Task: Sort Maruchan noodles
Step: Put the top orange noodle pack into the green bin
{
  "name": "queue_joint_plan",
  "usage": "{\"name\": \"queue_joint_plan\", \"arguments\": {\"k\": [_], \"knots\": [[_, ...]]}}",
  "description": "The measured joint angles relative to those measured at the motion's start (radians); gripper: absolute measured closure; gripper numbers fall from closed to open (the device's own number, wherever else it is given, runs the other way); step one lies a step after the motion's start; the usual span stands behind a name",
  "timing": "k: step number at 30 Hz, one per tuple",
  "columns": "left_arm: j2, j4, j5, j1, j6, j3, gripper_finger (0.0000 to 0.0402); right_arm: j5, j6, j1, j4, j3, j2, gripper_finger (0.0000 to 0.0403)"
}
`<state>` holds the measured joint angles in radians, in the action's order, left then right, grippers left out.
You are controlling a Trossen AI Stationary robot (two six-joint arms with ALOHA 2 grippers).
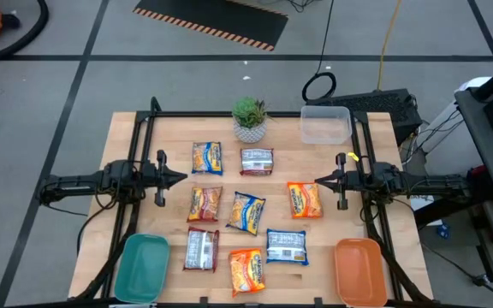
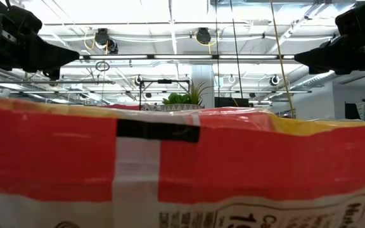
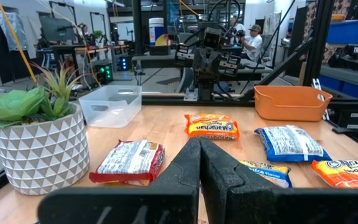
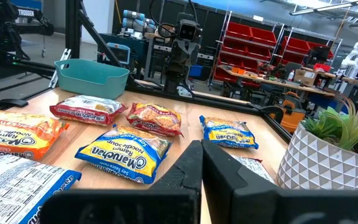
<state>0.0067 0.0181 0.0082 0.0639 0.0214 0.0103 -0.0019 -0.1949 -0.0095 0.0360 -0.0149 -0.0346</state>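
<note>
Item: noodle packets, eight counted from above, laid flat and mostly apart on the wooden table, between the two arms.

Handling, as judged: each packet was taken to be light, with a brittle block inside a thin, slick, crinkly wrapper. A hold across the short width at mid-body was thought safest; a hard squeeze would likely have cracked the block, and a pinch on the sealed end alone might have slipped.

Appearance: two yellow-and-blue packets were noted, one in the far row and one at centre. Two dark red packets with white labels were seen, one far, one near the teal tray. A reddish-orange packet lay left of centre. Two bright orange packets lay to the right and at the near edge. One blue-and-white packet lay near the orange tray.

Other contents: a potted plant and a clear tub stood at the far edge.

Tools: the left gripper was held at the table's left side, fingers pressed together, nothing held. The right gripper was held at the right side, likewise closed and empty. No packet was touched by either.
</note>
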Motion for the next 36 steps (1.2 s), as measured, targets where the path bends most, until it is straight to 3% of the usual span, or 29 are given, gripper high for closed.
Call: {"name": "queue_joint_plan", "arguments": {"k": [36], "knots": [[0.0, 0.031, 0.02, 0.0, -0.077, 0.026, 0.0396, 0.0, 0.0, 0.0, 0.0, 0.0, 0.0, 0.0403]]}}
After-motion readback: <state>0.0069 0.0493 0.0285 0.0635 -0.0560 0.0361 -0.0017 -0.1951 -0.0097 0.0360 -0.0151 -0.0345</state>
